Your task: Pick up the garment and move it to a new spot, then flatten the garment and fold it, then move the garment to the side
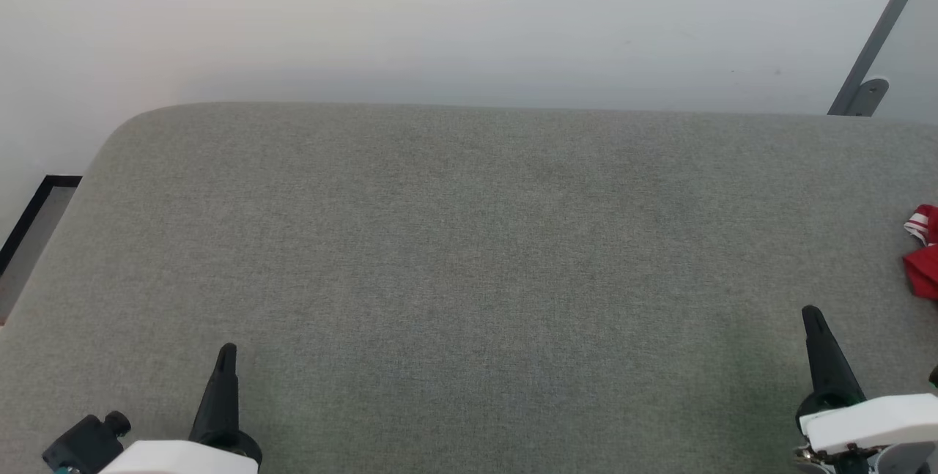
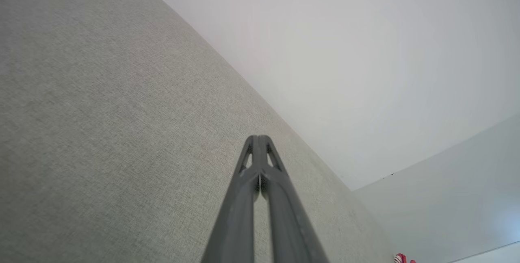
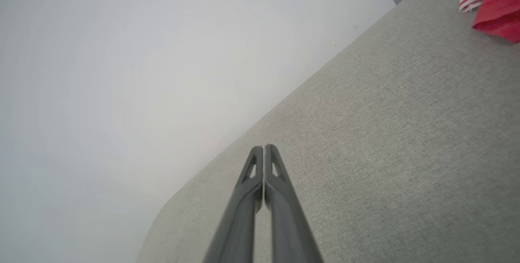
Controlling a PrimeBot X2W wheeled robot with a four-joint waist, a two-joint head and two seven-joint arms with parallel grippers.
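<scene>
The red garment lies bunched at the far right edge of the head view, a white-striped cuff on top; most of it is cut off by the frame. It also appears at the top right of the right wrist view as the garment, and as a tiny red scrap in the left wrist view. My right gripper is shut with nothing in it, low at the right, a short way left of and nearer than the garment. My left gripper is shut and empty at the lower left, far from the garment. Both sets of fingertips touch in the wrist views.
A grey fabric-covered surface spans the scene, with a rounded far-left corner. A pale wall stands behind it. A grey metal strut leans at the far right. A strip of floor with dark trim shows past the left edge.
</scene>
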